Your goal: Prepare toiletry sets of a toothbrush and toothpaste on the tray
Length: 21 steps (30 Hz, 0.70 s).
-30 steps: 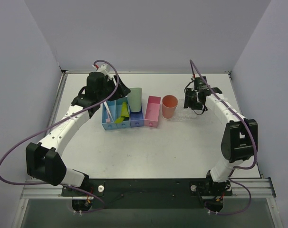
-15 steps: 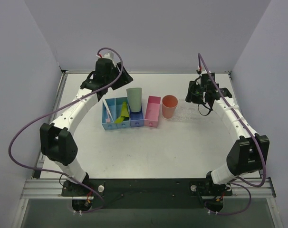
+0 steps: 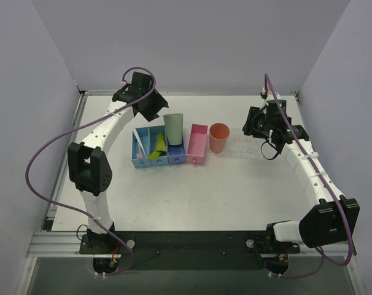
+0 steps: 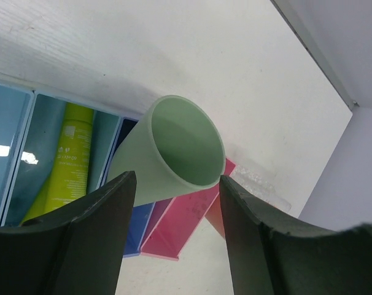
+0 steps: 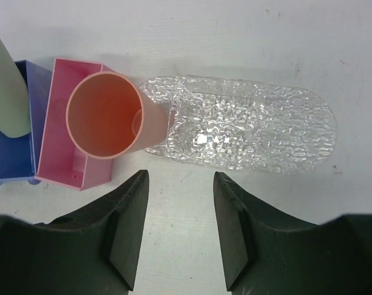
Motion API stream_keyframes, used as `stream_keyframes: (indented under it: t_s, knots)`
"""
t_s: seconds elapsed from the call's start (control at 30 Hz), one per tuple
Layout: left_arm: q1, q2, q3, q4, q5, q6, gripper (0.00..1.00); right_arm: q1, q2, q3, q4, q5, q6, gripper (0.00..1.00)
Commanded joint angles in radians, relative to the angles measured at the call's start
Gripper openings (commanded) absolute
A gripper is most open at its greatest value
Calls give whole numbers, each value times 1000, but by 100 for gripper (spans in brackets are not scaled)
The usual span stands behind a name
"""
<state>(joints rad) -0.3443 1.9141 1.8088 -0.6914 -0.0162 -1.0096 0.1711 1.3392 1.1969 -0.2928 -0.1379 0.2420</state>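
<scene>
The toothbrush (image 3: pixel 137 143), a thin white stick, lies in the left compartment of the blue bins (image 3: pixel 150 149). Beside it in the same bins is a lime-yellow toothpaste (image 3: pixel 156 146) tube (image 4: pixel 72 153). The clear bumpy tray (image 3: pixel 247 145) lies bare to the right of the orange cup (image 3: pixel 219 137); the right wrist view shows it too (image 5: pixel 253 129). My left gripper (image 3: pixel 148 109) hangs open behind the bins, above and back from the green cup (image 4: pixel 174 153). My right gripper (image 3: pixel 259 127) is open over the table by the tray's near edge (image 5: pixel 180 178), holding nothing.
A pink box (image 3: pixel 197 144) stands between the blue bins and the orange cup (image 5: pixel 106 123). The green cup (image 3: pixel 172 129) stands in the bins' right end. Walls close the table at the back and on both sides.
The left arm has lowered and swung back from over the bins towards the rear wall. The right gripper has pulled back and to the right, so more of the tray now shows.
</scene>
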Motion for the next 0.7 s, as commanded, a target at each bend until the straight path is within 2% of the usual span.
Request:
stream_keyframes:
  t_s: [0.0,0.37,0.53,0.63,0.67]
  knots:
    - [11,81,144,-175,1,-89,66,4,-40,-43,43,-5,11,42]
    - [21,141,188,-198,16,-106,66,-1,-51,-68,63,-8,3,42]
    - [27,169,196,-204,78,-83,66,-1,-49,-79,64,-12,5,42]
    - [30,181,211,-218,93,-69,62,1,-49,-86,66,-15,3,42]
    - [30,183,215,-220,96,-64,57,-1,-48,-88,66,-15,5,42]
